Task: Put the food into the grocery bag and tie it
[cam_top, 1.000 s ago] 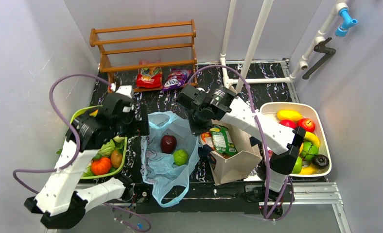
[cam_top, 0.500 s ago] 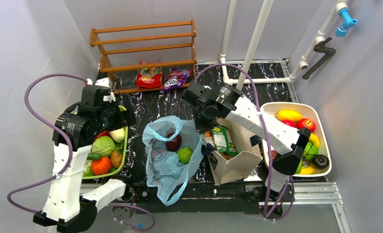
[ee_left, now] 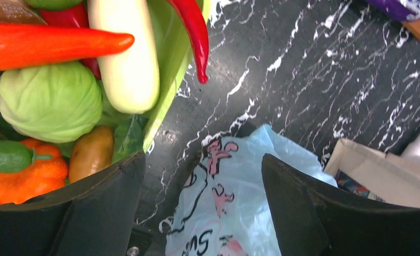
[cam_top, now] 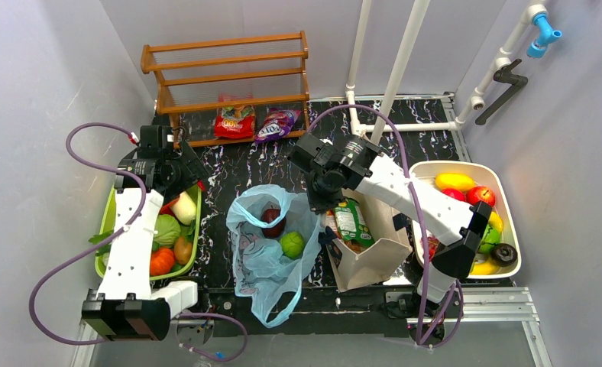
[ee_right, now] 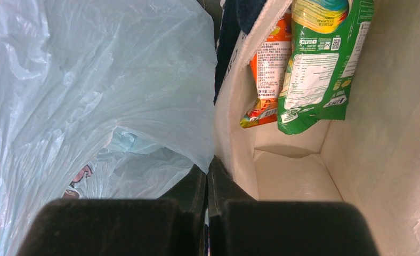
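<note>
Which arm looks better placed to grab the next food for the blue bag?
Left. Its gripper is open and empty at the vegetable basket, right beside the bag. The right gripper is shut at the bag's rim, so it looks occupied.

The widest bare stretch of the worktop (cam_top: pixel 241 164) lies between the wooden rack (cam_top: pixel 229 73) along the far edge and the blue bag (cam_top: pixel 263 264) standing by the middle of the near edge. Only a narrow strip of marble parts the bag from the green basket (cam_top: pixel 196 229) at the left edge. The bag's mouth gapes upward, with an apple (cam_top: pixel 272 220) and a green fruit (cam_top: pixel 292 245) low inside. On its right the canvas tote (cam_top: pixel 374 260) presses against it, and the right arm (cam_top: pixel 412 195) slants across the tote's top. White pipes (cam_top: pixel 399 73) rise at the far edge, and a white tub (cam_top: pixel 466 164) fills the right edge.
</note>
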Action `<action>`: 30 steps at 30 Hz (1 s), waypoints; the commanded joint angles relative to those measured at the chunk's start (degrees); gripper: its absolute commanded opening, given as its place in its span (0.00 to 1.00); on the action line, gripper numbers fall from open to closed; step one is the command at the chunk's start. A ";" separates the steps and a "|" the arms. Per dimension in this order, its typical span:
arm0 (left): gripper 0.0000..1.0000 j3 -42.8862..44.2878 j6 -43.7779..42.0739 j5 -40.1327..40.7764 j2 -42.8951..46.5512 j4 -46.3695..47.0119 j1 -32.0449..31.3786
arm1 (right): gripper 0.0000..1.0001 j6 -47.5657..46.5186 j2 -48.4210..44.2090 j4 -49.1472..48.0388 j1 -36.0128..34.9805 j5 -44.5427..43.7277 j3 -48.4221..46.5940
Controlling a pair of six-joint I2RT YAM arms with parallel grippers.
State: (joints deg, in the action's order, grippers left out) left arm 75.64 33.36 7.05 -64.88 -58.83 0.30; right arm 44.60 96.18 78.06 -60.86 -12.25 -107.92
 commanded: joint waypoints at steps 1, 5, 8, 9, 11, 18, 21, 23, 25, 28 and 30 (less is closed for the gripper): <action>0.76 -2.87 2.47 2.42 -0.85 8.00 2.52 | 0.01 -0.15 -1.95 0.62 0.30 -0.44 1.05; 0.75 -4.90 2.03 2.99 -4.16 11.63 4.03 | 0.01 -0.30 -2.02 0.33 0.30 -0.11 0.89; 0.74 -5.56 1.68 2.44 -7.30 14.10 4.51 | 0.01 -0.29 -2.25 -0.07 0.30 -0.07 1.12; 0.73 -5.90 1.58 2.26 -8.19 15.41 4.66 | 0.01 -0.37 -2.32 -0.09 0.30 -0.11 1.20; 0.71 -5.82 1.50 2.70 -10.54 16.82 4.80 | 0.01 -0.39 -2.40 -0.14 0.30 -0.07 1.38; 0.66 -6.24 2.49 2.97 -17.16 21.01 5.14 | 0.01 0.36 -3.76 -0.91 0.35 -0.09 3.13; 0.63 -5.76 2.68 3.82 -19.69 20.99 5.23 | 0.01 0.55 -4.46 -1.20 0.39 -0.23 4.26; 0.60 -5.88 3.15 3.81 -21.03 21.18 5.39 | 0.01 0.64 -4.67 -1.22 0.39 -0.24 4.71; 0.59 -6.14 3.50 3.54 -22.07 21.59 5.46 | 0.01 0.62 -4.92 -1.21 0.39 -0.25 5.01; 0.58 -6.35 3.48 2.50 -23.59 22.31 5.67 | 0.01 0.67 -5.06 -1.13 0.38 -0.35 5.18; 0.55 -6.49 3.31 2.25 -24.11 22.88 5.65 | 0.01 0.62 -5.17 -1.14 0.39 -0.47 5.38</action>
State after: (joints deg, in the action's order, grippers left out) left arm 69.78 36.47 9.39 -88.47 -36.75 5.45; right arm 44.84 93.03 75.61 -60.75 -11.86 -103.24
